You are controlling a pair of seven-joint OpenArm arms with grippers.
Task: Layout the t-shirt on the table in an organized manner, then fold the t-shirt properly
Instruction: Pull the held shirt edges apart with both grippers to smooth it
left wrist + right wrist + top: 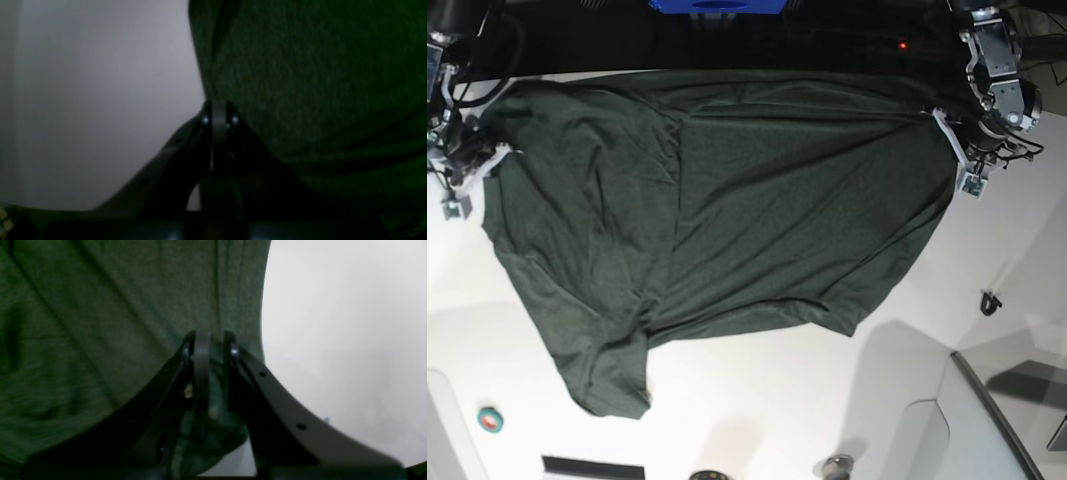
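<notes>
Both arms have the t-shirt (727, 200) stretched over the table (757, 400): left gripper (218, 116) and right gripper (210, 350) are each pinching an edge. Soft, floppy fabric that'll sag and wrinkle, so I'd grab hems and corners.

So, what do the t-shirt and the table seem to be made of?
T-shirt: it looks like soft knit fabric, probably cotton jersey, dark green and matte. It drapes in folds and wrinkles, and the right wrist view shows a fine heathered weave.
Table: smooth white top, probably laminate or painted board. It has a slight sheen and soft shadows.
</notes>
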